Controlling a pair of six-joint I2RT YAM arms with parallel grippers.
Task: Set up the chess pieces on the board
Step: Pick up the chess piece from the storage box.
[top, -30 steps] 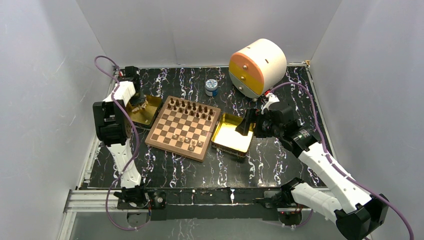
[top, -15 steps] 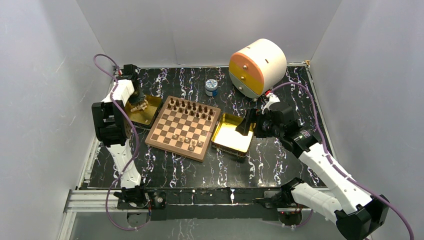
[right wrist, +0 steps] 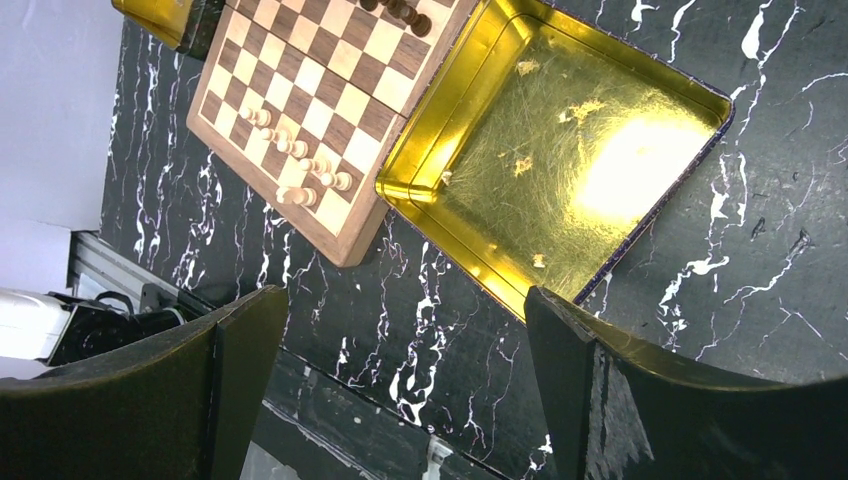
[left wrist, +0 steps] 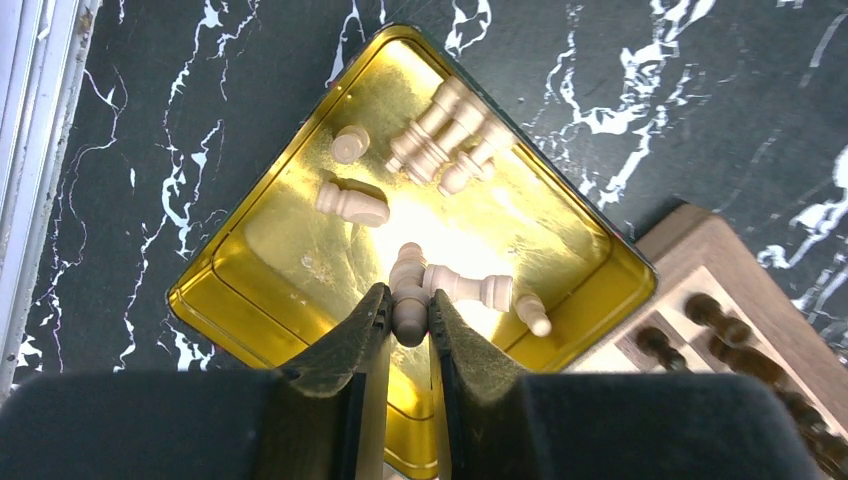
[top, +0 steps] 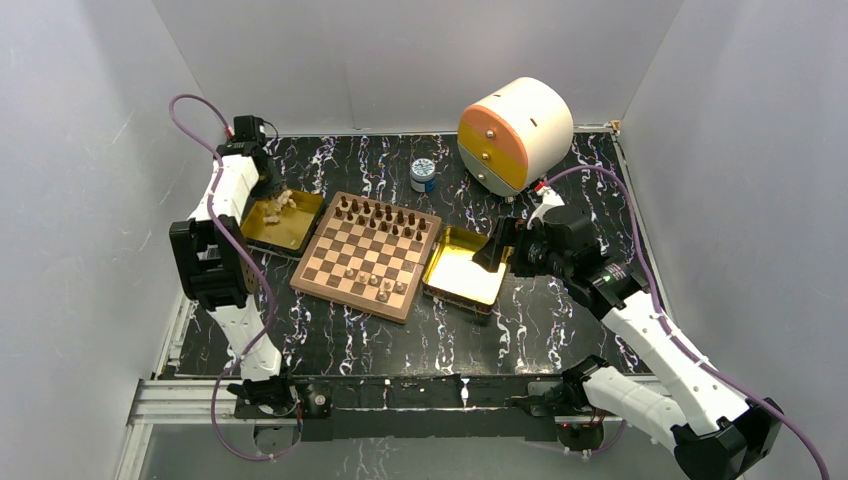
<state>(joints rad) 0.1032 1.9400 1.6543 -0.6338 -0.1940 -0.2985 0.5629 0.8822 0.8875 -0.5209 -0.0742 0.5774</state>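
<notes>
The chessboard lies mid-table, with dark chessmen in its far rows and several pale chessmen in a near row. My left gripper is shut on a pale chess piece, held above the left gold tray, where several more pale pieces lie on their sides. In the top view the left gripper hovers over that tray. My right gripper is open and empty above the right gold tray, which holds nothing. The board also shows in the right wrist view.
A large cream-and-orange drum stands at the back right. A small white-and-blue jar stands behind the board. Grey walls enclose the black marbled table on three sides.
My left arm has drawn back and up over the left tray with a pale piece in its fingers. The right arm has barely moved.
</notes>
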